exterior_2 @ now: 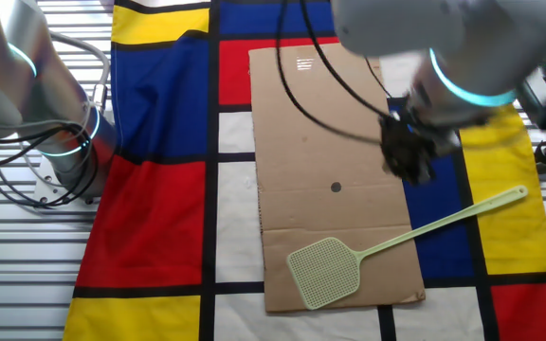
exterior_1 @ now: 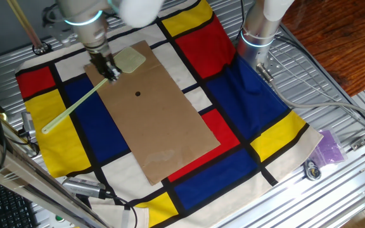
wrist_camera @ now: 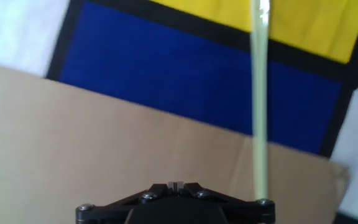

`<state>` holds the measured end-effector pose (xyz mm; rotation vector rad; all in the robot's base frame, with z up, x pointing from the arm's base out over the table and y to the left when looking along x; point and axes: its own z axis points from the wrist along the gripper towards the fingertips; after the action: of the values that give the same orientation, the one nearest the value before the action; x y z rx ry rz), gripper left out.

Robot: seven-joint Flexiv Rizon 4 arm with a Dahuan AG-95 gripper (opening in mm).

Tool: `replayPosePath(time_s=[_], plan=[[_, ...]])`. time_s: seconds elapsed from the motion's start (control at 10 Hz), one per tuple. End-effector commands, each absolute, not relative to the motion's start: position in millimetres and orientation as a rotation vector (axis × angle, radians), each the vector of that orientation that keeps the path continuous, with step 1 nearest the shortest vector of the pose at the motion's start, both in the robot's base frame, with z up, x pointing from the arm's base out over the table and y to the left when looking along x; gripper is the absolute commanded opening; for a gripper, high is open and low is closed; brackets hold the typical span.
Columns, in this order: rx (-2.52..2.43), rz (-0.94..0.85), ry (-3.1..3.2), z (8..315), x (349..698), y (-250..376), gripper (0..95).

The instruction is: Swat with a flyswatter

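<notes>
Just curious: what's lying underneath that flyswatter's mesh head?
The flyswatter head lies on the brown cardboard sheet; its handle runs out over the colour-block cloth. What the cardboard covers is hidden.

My table (exterior_1: 334, 190): slatted metal, w/ colour-block cloth (exterior_1: 75, 126) spread on it; purple bag (exterior_1: 330, 147) lies beside the cloth.

One flyswatter (exterior_2: 401, 239), pale yellow-green plastic, lying flat. Long, thin, straight handle; small squarish mesh head with rounded corners. In the other fixed view the head rests on the brown cardboard sheet (exterior_2: 330, 123) near its lower edge, and the handle runs diagonally up and right, off the sheet across blue and yellow cloth panels. In the hand view the handle (wrist_camera: 260, 106) runs straight from near to far.
</notes>
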<state>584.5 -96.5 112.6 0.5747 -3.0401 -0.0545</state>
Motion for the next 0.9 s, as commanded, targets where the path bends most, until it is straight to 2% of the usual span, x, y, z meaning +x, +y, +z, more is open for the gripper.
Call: replayPosePath(time_s=[0.1,0.9], plan=[[0.534,-0.032,-3.031,118.0,587.6,-100.0,0.0],[0.684,-0.02,-3.009,126.0,594.7,-94.5,0.0]])
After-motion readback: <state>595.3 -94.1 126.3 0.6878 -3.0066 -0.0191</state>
